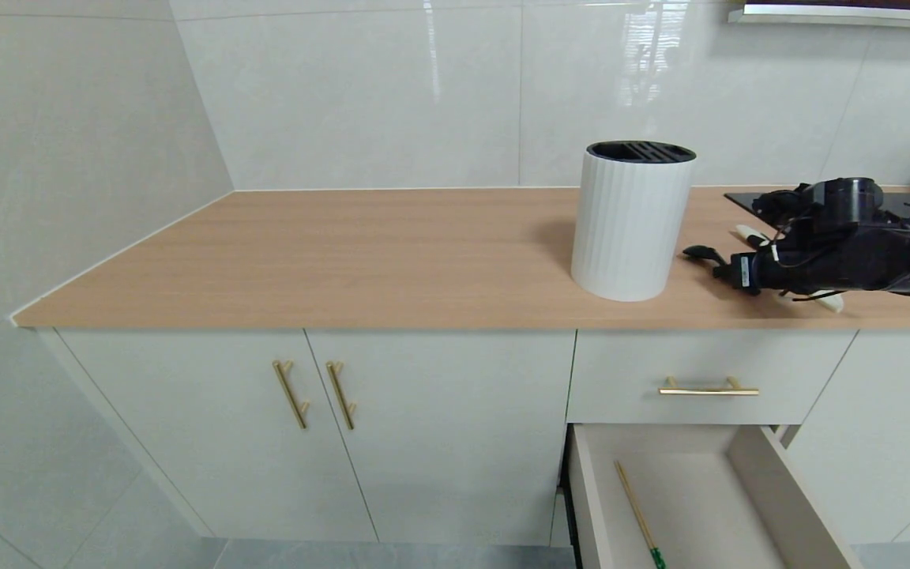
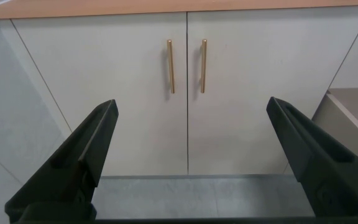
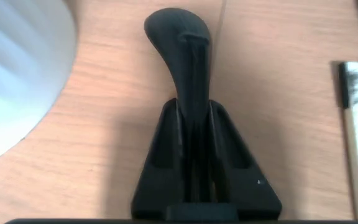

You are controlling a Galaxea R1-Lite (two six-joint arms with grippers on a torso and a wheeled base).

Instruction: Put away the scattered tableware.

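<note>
My right gripper (image 1: pixel 730 270) hovers low over the wooden counter (image 1: pixel 392 253), just right of a white ribbed utensil holder (image 1: pixel 630 225) with a black slotted top. It is shut on a black spoon-like utensil (image 1: pixel 697 253), whose rounded end sticks out toward the holder. In the right wrist view the black utensil (image 3: pixel 180 43) juts from between the closed fingers (image 3: pixel 166 124), with the holder (image 3: pixel 11 74) beside it. A white-handled utensil (image 1: pixel 749 235) lies on the counter under the right arm. My left gripper (image 2: pixel 191 162) hangs open, low in front of the cabinet doors (image 2: pixel 185 93).
Below the counter's right part an open drawer (image 1: pixel 692 506) holds a wooden chopstick (image 1: pixel 635 510) with a green end. A closed drawer with a gold handle (image 1: pixel 708 389) sits above it. A black cooktop (image 1: pixel 743 199) lies at the back right. Tiled walls close the back and left.
</note>
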